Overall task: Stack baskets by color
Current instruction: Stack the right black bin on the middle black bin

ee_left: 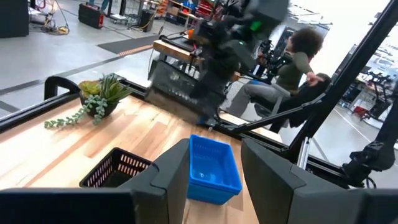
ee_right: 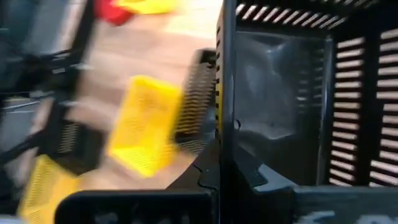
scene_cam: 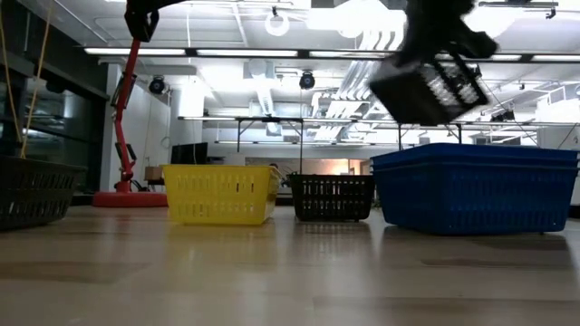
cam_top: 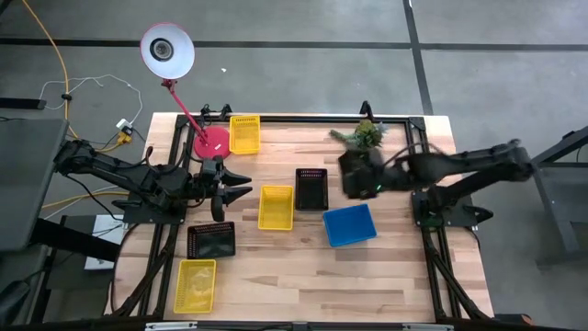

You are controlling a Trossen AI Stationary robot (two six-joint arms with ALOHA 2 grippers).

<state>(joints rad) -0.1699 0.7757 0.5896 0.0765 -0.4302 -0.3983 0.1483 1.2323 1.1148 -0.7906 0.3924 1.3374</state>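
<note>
Held black basket (cam_top: 358,175): you are seeing it hanging in the air, tilted, just beside the blue basket (cam_top: 350,225).
Right gripper (cam_top: 375,177): it is pinching the held black basket's wall.
Left gripper (cam_top: 241,185): it is waiting, fingers spread, beyond the middle yellow basket (cam_top: 276,207) from the blue basket.

Grey concrete floor (cam_top: 478,74) — bright ceiling strip lights (scene_cam: 272,52), folding table (scene_cam: 270,122) beyond.

Overhead, table-level and two wrist views, all but the right wrist view sharing the blue basket (cam_top: 349,225) area.
</note>
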